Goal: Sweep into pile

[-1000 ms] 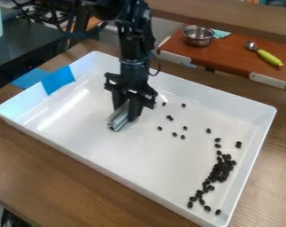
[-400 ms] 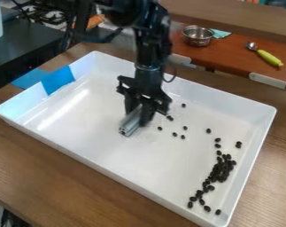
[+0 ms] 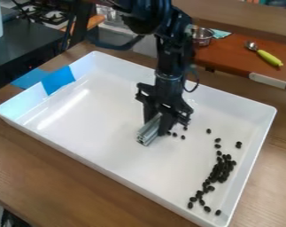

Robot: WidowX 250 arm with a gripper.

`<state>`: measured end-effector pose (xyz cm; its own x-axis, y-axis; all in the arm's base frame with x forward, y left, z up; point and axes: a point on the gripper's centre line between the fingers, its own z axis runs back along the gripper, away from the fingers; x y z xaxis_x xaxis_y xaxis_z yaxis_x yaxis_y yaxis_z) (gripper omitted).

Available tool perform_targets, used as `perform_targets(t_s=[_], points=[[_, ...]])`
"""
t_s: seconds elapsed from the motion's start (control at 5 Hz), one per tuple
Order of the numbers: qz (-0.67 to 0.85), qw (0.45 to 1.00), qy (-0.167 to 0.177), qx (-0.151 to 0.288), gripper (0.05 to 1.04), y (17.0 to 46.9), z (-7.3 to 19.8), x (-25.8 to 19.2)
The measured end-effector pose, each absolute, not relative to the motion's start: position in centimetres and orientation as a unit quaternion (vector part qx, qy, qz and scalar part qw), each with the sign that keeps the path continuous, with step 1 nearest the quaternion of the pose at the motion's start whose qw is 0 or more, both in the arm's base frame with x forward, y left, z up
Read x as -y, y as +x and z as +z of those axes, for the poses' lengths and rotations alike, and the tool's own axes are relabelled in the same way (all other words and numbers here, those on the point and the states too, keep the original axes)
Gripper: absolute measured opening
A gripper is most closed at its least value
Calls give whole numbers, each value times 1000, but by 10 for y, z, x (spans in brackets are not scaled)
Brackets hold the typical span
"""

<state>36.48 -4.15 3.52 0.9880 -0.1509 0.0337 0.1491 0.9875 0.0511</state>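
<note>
My claw (image 3: 157, 123) is clenched around a short metal bar (image 3: 148, 134), low over the middle of the white tray (image 3: 98, 126). I think the bar serves as a broom: its long side faces the beans, so it could push several at once. A few loose beans (image 3: 183, 137) lie just beside the claw, on its pile side. The main pile (image 3: 221, 171) sits near the tray's right edge, with a tail going down toward the near right corner; probably this wall is useful for stopping the beans. Some strays lie between, so the gathering is well advanced but not complete. Blue tape (image 3: 58, 80) crosses the left edge, away from my sweep. Beyond the far edge are a metal bowl (image 3: 202, 36) and a green-handled scoop (image 3: 268, 57), outside my way. The raised wall is the real obstacle: pushing too far could press the bar against it.
</note>
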Motion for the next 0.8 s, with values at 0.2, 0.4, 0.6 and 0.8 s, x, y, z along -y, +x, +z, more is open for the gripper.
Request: perform_targets(t_s=[0.2,0.4,0.6,0.8], points=[[-104,994,27,29,393,361,35,63],[-112,993,33,35,393,361,34,72],[-123,991,31,38,393,360,33,85],[-129,991,18,27,393,353,33,104]])
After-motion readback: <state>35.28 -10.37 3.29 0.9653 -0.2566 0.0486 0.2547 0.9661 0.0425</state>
